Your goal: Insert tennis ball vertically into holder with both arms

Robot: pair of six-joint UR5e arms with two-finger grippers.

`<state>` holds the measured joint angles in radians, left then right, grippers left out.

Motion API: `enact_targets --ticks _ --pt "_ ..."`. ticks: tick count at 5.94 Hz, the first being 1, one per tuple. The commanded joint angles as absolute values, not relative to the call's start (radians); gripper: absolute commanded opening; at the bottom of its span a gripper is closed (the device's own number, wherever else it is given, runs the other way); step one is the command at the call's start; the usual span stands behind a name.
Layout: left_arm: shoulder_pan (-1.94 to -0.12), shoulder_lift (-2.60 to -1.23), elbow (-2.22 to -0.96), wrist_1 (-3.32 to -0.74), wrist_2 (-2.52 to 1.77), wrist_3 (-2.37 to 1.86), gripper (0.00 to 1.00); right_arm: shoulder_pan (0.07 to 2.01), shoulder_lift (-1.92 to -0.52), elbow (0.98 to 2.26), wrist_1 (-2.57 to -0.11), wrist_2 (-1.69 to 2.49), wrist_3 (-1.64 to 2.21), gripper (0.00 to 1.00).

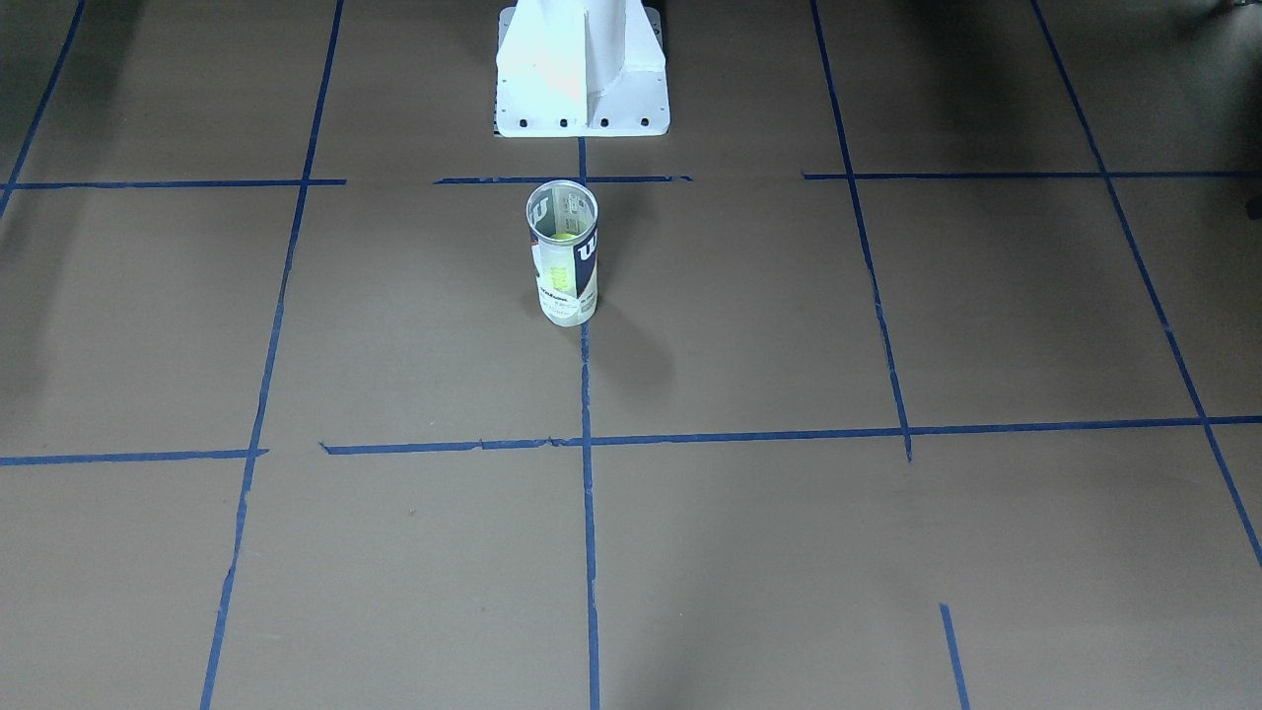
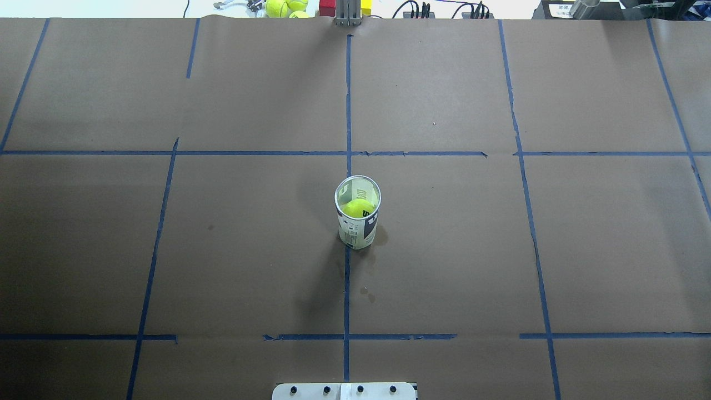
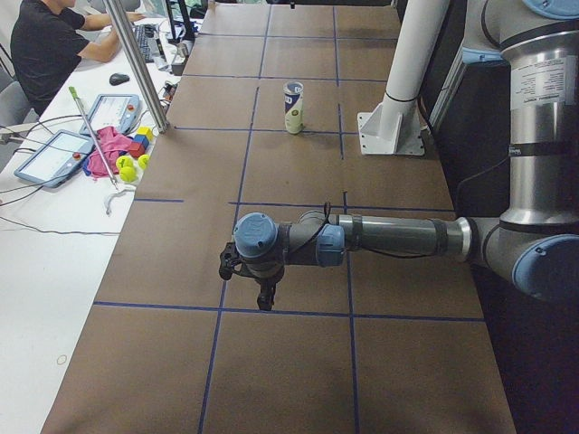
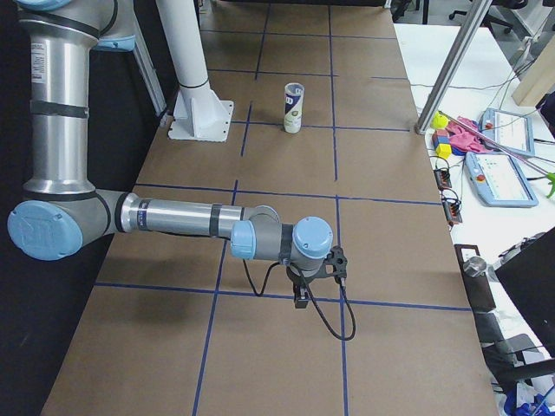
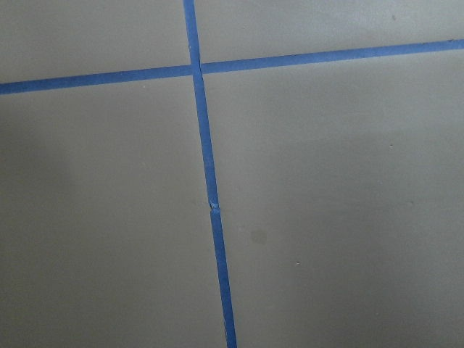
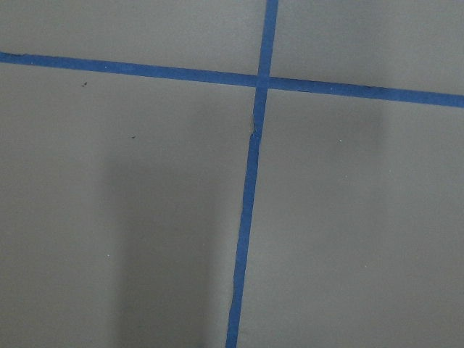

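Holder [image 2: 355,230] stands upright at centre frame, tennis ball [image 2: 358,209] inside. I cannot tell whether my left gripper [image 3: 265,301] or right gripper [image 4: 301,298] is parted or closed.

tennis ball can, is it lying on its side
No, the holder stands upright, open rim up, with the tennis ball inside.

The lower part of the tennis ball [image 2: 359,208] is being hidden by the label of the holder [image 2: 355,230] in the overhead view. In the front-facing view only a sliver is being shown through the clear wall. The label's small print is being rendered too small to read. On the robot's side of the holder, the white pedestal base [image 1: 582,69] is being cut off by the frame edge. Well apart from the holder, the left gripper [image 3: 265,301] and the right gripper [image 4: 301,299] are being shown in the side views only, so their jaw positions cannot be determined. The upper links of the left arm [image 3: 398,237] and the right arm [image 4: 173,217] are being cropped.
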<state>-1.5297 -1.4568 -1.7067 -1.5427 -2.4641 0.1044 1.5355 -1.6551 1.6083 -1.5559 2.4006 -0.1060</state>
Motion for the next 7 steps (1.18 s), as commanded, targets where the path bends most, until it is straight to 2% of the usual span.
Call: enact_targets --ticks 1,7 --pt "-1.532 -1.469 -1.71 -1.548 -2.327 0.106 1.0 1.536 -1.652 1.608 -1.554 2.389 -0.103 1.0" --pt "-1.532 -1.483 -1.712 -1.554 -2.332 0.106 1.0 1.529 -1.649 1.597 -1.555 2.375 -0.1 1.0"
